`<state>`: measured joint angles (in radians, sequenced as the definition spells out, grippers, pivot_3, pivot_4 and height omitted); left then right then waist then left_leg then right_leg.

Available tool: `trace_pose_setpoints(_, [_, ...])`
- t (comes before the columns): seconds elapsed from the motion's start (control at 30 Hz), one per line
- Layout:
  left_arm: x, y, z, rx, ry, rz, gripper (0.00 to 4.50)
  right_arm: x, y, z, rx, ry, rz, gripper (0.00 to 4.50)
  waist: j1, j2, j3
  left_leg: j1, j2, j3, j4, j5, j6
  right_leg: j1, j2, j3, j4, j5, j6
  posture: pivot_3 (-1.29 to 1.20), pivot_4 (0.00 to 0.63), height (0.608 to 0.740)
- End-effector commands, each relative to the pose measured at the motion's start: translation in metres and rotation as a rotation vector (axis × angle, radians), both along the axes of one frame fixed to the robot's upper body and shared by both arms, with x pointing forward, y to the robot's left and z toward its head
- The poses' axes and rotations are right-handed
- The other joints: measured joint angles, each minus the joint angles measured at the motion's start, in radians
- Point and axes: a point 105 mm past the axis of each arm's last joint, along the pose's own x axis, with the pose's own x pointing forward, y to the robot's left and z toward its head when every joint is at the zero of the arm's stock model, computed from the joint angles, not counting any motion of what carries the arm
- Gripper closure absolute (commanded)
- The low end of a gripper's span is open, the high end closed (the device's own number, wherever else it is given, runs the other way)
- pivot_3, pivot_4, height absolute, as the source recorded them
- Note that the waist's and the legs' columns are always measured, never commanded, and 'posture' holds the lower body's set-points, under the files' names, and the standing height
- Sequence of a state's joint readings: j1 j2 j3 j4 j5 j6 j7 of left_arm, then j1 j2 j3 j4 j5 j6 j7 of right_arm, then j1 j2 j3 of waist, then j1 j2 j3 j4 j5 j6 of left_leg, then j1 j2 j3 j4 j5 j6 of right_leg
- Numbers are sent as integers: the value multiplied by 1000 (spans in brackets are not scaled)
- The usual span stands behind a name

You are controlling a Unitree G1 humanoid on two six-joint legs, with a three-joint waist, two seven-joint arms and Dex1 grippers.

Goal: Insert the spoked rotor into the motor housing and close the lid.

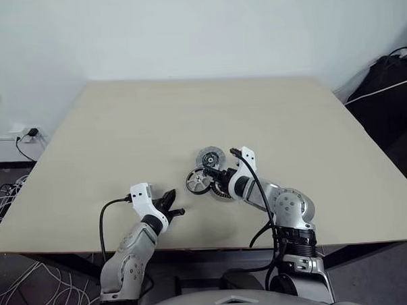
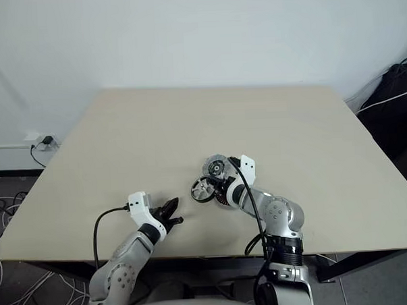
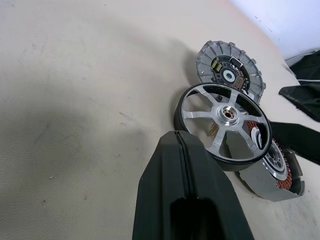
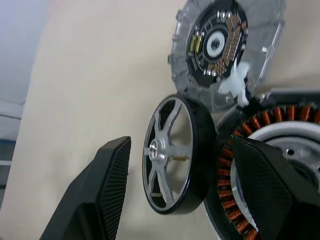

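Observation:
The spoked rotor point(image 4: 170, 155), silver spokes in a black rim, stands tilted on its edge and leans against the motor housing point(image 4: 295, 140), whose copper windings ring a silvery centre. My right gripper point(image 4: 181, 144) is open, one finger on either side of the rotor, with a gap on the outer side. The lid point(image 4: 225, 45) lies just beyond them, its ribbed face with the dark centre turned up. In the left eye view the rotor point(image 1: 199, 182), the lid point(image 1: 210, 157) and the right gripper point(image 1: 213, 177) sit near the table's middle front. My left gripper point(image 1: 171, 209) is shut and empty, a short way left of the rotor.
The pale table point(image 1: 202, 112) stretches wide behind and to both sides of the parts. Its front edge runs close below both arms. Dark gear point(image 1: 390, 83) lies off the table at the right, and cables point(image 1: 20, 295) lie on the floor at the left.

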<state>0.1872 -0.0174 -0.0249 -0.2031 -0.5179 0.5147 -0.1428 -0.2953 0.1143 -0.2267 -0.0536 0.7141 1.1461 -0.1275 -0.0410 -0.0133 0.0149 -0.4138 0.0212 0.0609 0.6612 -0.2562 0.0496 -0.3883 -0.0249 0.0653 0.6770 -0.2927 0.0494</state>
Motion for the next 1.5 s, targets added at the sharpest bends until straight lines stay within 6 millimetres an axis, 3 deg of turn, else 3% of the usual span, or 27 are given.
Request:
trace_pose_setpoints(0.03, [3,-6,11,-10,-44,-17,4500,-6,26,7,104,4,30,1108,0,0,0,0,0,0,0,0,0,0,0,0,0,0,0,0,0,740])
trace_pose_setpoints(1.5, [3,-13,11,-22,-42,-39,4500,-14,34,-2,227,115,30,1108,-13,1,0,0,0,0,0,0,1,1,1,0,0,0,1,0,0,740])
